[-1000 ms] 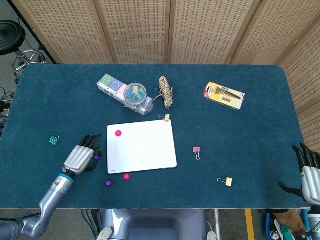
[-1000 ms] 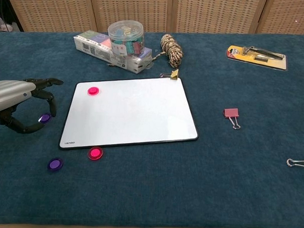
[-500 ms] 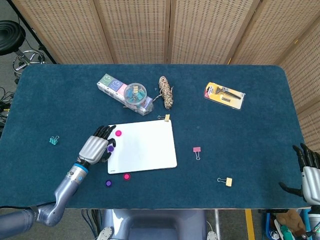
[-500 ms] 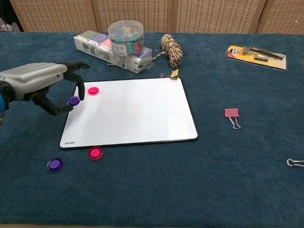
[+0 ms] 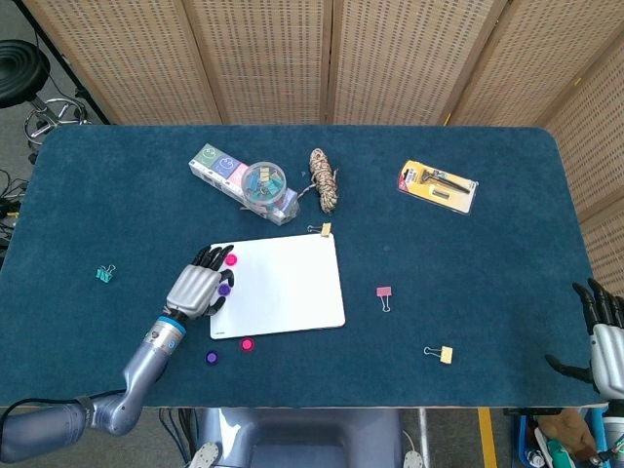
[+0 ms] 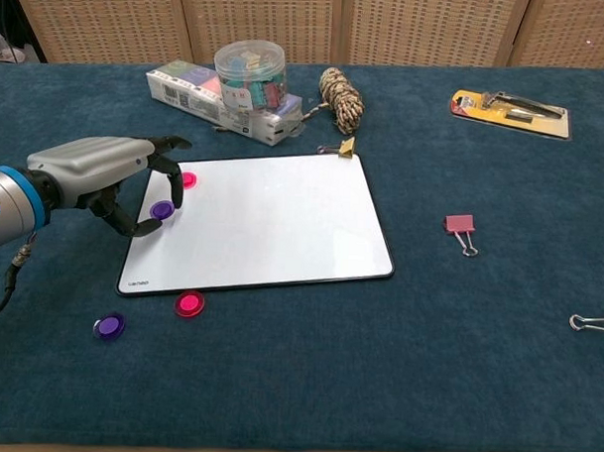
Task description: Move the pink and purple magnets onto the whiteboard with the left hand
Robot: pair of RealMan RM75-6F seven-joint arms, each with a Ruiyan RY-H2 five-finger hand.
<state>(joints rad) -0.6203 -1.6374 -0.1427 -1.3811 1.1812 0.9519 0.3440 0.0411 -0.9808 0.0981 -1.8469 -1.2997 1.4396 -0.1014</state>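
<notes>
Chest view: left robot hand (image 6: 103, 171) pinches a round purple magnet (image 6: 163, 210) (glossy, seemingly touching) over the whiteboard (image 6: 272, 220) edge.

Most of the whiteboard (image 6: 273, 215) lies bare; a pink magnet lies near one far corner and a yellow clip (image 6: 339, 147) touches the other.

small print on the whiteboard (image 6: 263, 220) corner is too tiny to read.

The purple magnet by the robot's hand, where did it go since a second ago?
The left hand picked up that small round purple magnet off the blue cloth and carried it right, over the white whiteboard's left edge. The other magnets, clips and right hand stayed put.
</notes>
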